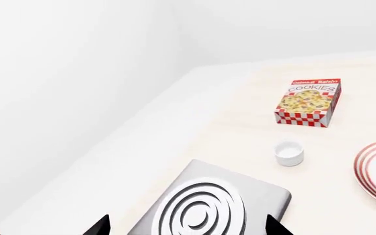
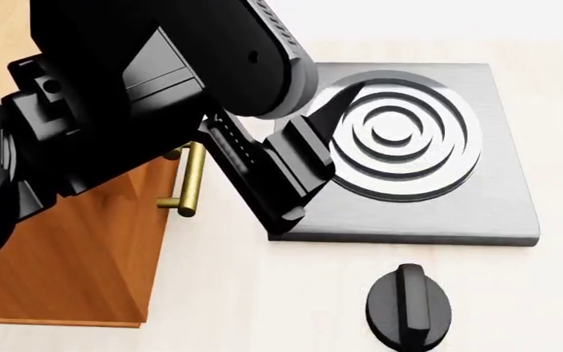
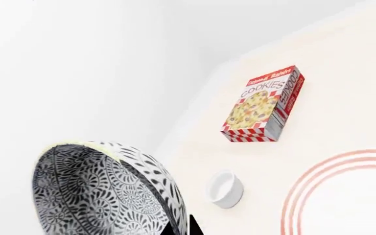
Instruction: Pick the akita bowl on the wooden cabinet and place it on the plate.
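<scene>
The wooden cabinet point(image 2: 67, 257) shows at the near left in the head view, with a brass handle point(image 2: 190, 180) on it; the pale counter point(image 2: 262, 293) runs on from it, and the grey stove point(image 2: 428, 183) with rings sits on it, with a black knob point(image 2: 410, 306) nearer; the left arm point(image 2: 144, 88) hangs over the stove, and I cannot tell if its fingers are spread or pressed together.

The plate point(image 3: 344, 196) lies on the counter; only part of its red rings shows; the cookie box point(image 3: 264, 104) lies farther off, and the small white cup point(image 3: 225, 188) sits between the box and the plate.

The akita bowl point(image 3: 103, 191) is up in the air, tilted, close to the right wrist camera; it looks pinched at its rim by the right fingers, though only a dark tip shows; so the bowl seems picked up and is on its way.

Next, I think, the bowl must go over the middle of the plate, turn level, come down softly, then be let go; it should miss the cup.
</scene>
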You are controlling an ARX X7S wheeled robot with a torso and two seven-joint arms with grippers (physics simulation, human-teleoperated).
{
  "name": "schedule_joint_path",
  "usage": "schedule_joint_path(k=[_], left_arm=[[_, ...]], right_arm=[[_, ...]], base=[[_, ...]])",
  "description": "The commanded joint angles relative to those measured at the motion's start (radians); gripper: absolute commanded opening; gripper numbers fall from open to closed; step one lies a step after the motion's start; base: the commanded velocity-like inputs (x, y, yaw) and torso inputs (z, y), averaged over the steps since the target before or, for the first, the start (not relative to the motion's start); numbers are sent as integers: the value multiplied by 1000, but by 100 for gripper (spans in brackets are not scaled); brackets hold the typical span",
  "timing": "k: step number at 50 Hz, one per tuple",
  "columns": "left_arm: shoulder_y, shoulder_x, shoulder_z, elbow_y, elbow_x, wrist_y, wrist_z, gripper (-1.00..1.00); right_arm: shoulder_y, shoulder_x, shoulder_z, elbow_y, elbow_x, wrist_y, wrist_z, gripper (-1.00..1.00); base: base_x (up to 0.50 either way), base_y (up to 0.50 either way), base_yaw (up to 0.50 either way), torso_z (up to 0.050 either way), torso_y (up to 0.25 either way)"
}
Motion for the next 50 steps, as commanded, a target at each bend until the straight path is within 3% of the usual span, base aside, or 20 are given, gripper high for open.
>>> schedule_joint_path(k=[1,9,15,20,50], left_arm=[[5,-2,7,-6,9,11,11,100],[0,-1,9,-5,5,9,6,100],[12,-8,12,-4,10,18,9,100],[19,-11,16,-3,12,22,9,100],[33,-27,21,-3,16,40,13,100]], right_arm=[[31,-16,4,59,94,-27,-67,-100],[38,-44,7,111,171,-46,-95,-100],[44,-87,16,140,373,-67,-200,-100],[43,-104,19,157,433,-66,-246,-100],[87,-107,22,219,458,-59,-216,-100]], base=[[0,0,0,0,0],[0,0,0,0,0],[0,0,0,0,0],[0,0,0,0,0],[0,0,0,0,0]])
